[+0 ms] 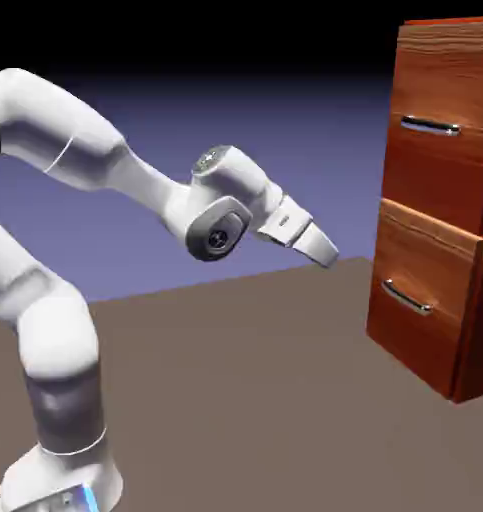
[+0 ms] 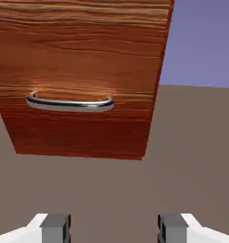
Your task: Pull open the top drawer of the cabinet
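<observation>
Nearest to us in the hand view, our end effector (image 2: 114, 228) shows its two grey fingertips (image 2: 55, 227) set wide apart at the bottom edge, with only bare brown surface (image 2: 192, 156) between them; it grips nothing. In the exterior view the end effector (image 1: 323, 248) hangs in the air above the surface (image 1: 245, 400), tilted down and toward the cabinet (image 1: 440, 200), well apart from it. We see nothing lying between the two, only open surface.

Farther on stands the cabinet, tall and reddish-brown, on the surface at the exterior view's right. Its lower drawer (image 1: 425, 290) juts out a little beyond the front above it and carries a silver bar handle (image 1: 406, 298). Above it sits the top drawer (image 1: 440, 130), with its own slim silver handle (image 1: 430, 126), clearly higher than the end effector.

In the hand view we look at a wood-grain drawer front (image 2: 83, 71) with a horizontal silver handle (image 2: 69, 104) left of centre; which drawer it is we cannot tell for sure. Behind everything lies the plain blue-violet backdrop (image 1: 185, 100).
</observation>
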